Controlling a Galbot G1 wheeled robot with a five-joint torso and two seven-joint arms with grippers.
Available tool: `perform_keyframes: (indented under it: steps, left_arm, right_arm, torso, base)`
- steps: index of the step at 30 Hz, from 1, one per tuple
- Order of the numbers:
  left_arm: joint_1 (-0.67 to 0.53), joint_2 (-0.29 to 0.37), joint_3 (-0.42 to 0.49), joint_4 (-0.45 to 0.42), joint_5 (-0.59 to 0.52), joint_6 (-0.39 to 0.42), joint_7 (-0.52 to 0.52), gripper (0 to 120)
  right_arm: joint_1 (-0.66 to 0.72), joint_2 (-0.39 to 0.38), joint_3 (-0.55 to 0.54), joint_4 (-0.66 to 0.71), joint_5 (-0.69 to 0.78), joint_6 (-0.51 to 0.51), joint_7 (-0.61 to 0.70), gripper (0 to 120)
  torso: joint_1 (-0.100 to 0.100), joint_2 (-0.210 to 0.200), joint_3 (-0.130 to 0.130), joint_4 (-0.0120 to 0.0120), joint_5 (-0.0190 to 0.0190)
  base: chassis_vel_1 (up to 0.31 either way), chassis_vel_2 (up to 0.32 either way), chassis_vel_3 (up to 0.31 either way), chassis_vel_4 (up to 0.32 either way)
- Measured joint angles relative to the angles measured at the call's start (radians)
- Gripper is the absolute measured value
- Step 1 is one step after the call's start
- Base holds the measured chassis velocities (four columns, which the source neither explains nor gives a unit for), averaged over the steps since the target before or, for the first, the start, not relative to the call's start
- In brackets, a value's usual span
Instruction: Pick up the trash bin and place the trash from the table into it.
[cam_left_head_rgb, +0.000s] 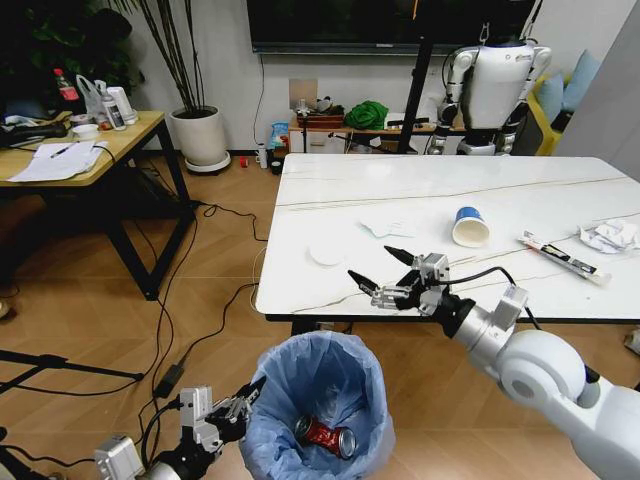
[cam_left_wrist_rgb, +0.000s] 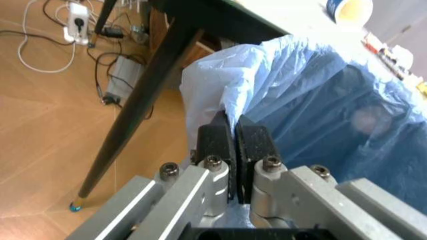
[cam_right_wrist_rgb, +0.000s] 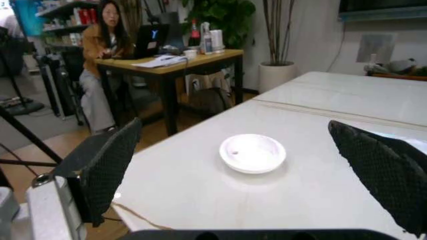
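Lower left of head view: left gripper (cam_left_head_rgb: 243, 398) pinches the blue bag rim of the trash bin (cam_left_head_rgb: 318, 385), fingers pressed together on the plastic. Bin sits lower centre, below the desk (cam_left_head_rgb: 420, 190) edge, with a crushed red can (cam_left_head_rgb: 326, 436) inside. Centre: flat white disc (cam_left_head_rgb: 326, 253) on the desk. Right gripper (cam_left_head_rgb: 380, 270) hovers beside it, fingers spread, holding nothing. Further right: paper cup (cam_left_head_rgb: 470, 227), wrapper (cam_left_head_rgb: 562, 257), crumpled paper (cam_left_head_rgb: 610, 236).
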Motion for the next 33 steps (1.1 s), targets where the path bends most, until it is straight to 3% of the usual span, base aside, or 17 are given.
perform_keyframes:
  steps: [12,16,21,26,33]
  left_arm:
    - [0.02,-0.006,-0.035,0.003,0.019,-0.019,0.012,0]
    - [0.017,-0.014,-0.04,0.003,0.023,-0.019,0.013,0]
    - [0.015,-0.018,-0.04,0.003,0.023,-0.02,0.013,0]
    - [0.007,-0.02,-0.04,0.006,0.022,-0.02,0.013,0]
    - [0.002,-0.02,-0.044,0.009,0.015,-0.019,0.012,0]
  right_arm:
    - [0.255,0.078,-0.231,-0.146,-0.009,-0.01,0.018,100]
    - [0.416,0.124,-0.369,-0.207,-0.009,-0.039,0.037,100]
    - [0.483,0.142,-0.434,-0.228,-0.014,-0.072,0.058,98]
    - [0.569,0.148,-0.533,-0.242,-0.043,-0.17,0.115,91]
    - [0.69,0.198,-0.645,-0.284,-0.045,-0.306,0.174,100]
  torso:
    - [0.0,0.0,0.0,0.0005,0.0001]
    - [0.0,0.0,0.0,0.0007,-0.0005]
    - [0.0,0.0,0.0,0.0008,0.0]
    - [0.0,0.0,0.0,0.0003,-0.0002]
    - [0.0,0.0,0.0,0.0009,-0.0001]
  base:
    - [0.0,0.0,0.0,0.0]
    - [0.0,0.0,0.0,0.0]
    - [0.0,0.0,0.0,0.0]
    - [0.0,0.0,0.0,0.0]
    - [0.0,0.0,0.0,0.0]
